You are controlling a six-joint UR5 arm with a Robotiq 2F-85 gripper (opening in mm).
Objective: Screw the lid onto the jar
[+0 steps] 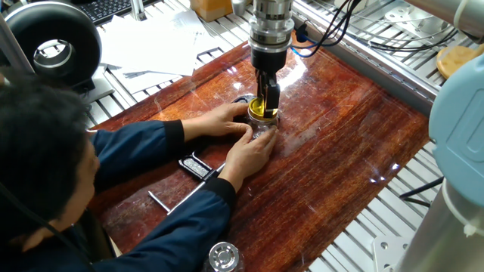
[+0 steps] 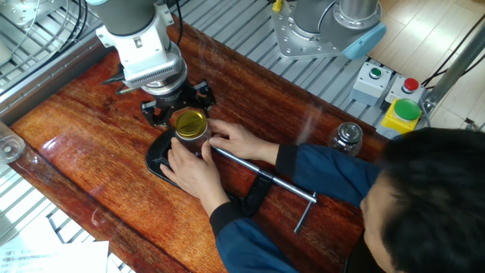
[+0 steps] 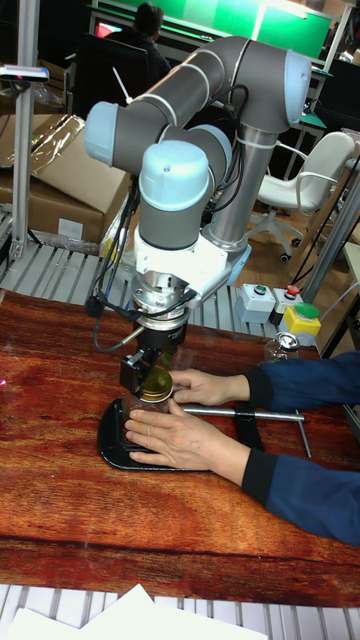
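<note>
Tool clamped on the lid atop the jar

The tool (image 1: 265, 108) grips the lid (image 2: 189, 121) on the jar (image 1: 264, 130), mid-worktop (image 1: 355, 128); 2 hands (image 3: 185, 437) steady the jar from 6 o'clock.

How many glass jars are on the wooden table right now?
2. The jar sits under the gripper, held between the person's hands. The other jar, silver-topped, stands near the table edge beside the person's arm.
</note>
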